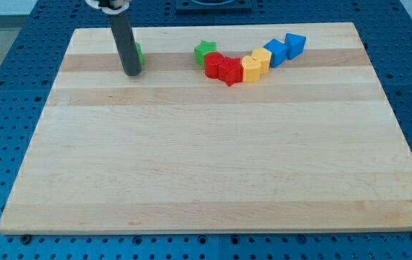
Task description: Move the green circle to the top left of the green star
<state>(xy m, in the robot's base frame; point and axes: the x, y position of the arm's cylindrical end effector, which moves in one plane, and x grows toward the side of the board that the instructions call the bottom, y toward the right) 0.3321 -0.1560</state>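
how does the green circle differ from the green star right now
The green circle is mostly hidden behind the rod, my tip right at its lower left; the green star is in full view. The green circle sits alone at the view's left; the green star touches the red block. Both are green, near the board's top edge.

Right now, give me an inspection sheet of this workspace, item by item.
Surface: wooden board on a blue perforated table.
Job's things: green circle, mostly hidden behind my rod; green star to its right, apart from it.
Clutter: two red blocks, two yellow blocks, two blue blocks, in an arc touching the star.
Tip: my tip just left of and below the circle; contact unclear.
Cables: nothing seen.
Surroundings: dark fixture at the view's top.
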